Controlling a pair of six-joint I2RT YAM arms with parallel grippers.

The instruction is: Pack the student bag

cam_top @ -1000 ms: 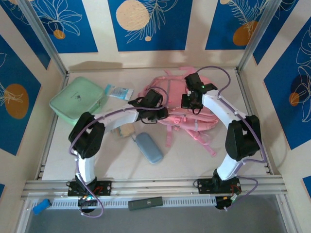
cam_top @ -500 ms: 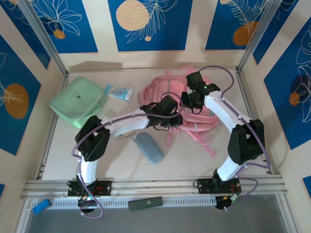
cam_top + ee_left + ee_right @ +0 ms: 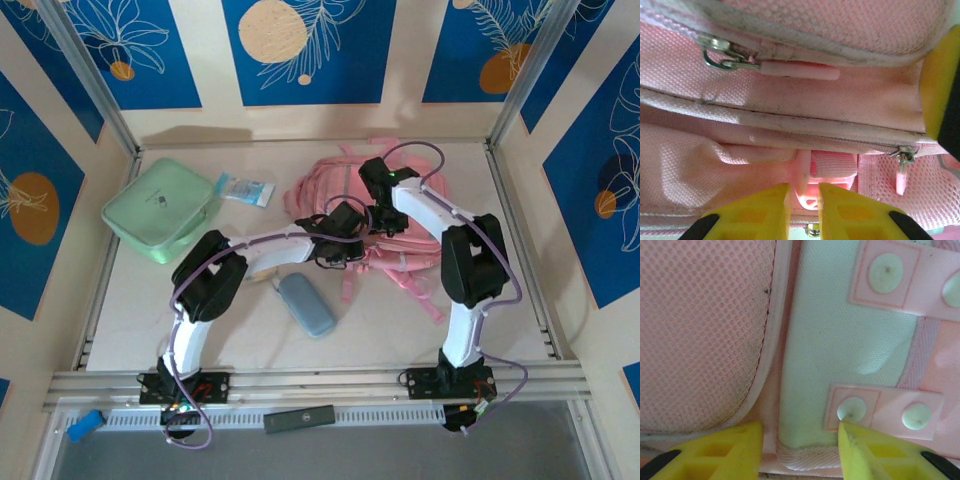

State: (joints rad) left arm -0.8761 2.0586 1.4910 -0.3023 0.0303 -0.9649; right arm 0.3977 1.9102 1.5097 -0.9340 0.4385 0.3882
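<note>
Pale tabletop [image 3: 515, 295], walled by blue floral panels [image 3: 350, 60], bears the student bag [image 3: 328, 182].

The student bag [image 3: 685, 160] is matt pink woven cloth, with rougher open mesh [image 3: 705, 330] and a smooth pale patch [image 3: 830, 340]. Its zip ring [image 3: 715, 56] is shiny metal; the pull tab [image 3: 801, 170] looks rubbery, perhaps soft plastic. The left gripper [image 3: 804, 187] is matt yellow plastic.

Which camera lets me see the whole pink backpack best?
The top external view: the student bag lies on the table with nearly all of it in sight, straps included. The left wrist view is a close-up of its pink fabric and a zip pull; the right wrist view, its mesh and a pale patch.
</note>
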